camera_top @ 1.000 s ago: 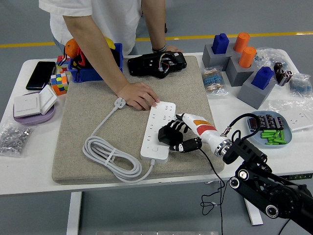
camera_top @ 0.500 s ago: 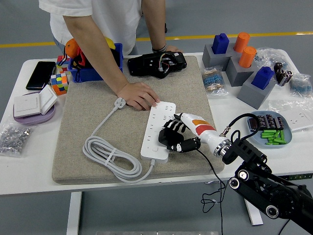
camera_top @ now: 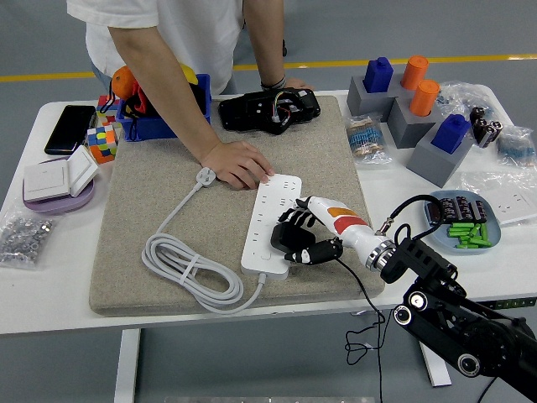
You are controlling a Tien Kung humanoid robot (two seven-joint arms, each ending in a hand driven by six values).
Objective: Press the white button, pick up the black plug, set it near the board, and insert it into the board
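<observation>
The white power strip [camera_top: 273, 225] lies lengthwise on the beige felt mat [camera_top: 159, 218], its cord coiled on the mat to its left; the robot's right hand [camera_top: 300, 238] sits over the strip's lower half, black fingers [camera_top: 287, 233] curled down onto its face; the black plug is held between them and the thumb. At the strip's far end a person's hand [camera_top: 237, 162] presses flat on the mat, fingertips touching the strip's top edge; a white plug [camera_top: 205, 176] lies just left of that hand.
</observation>
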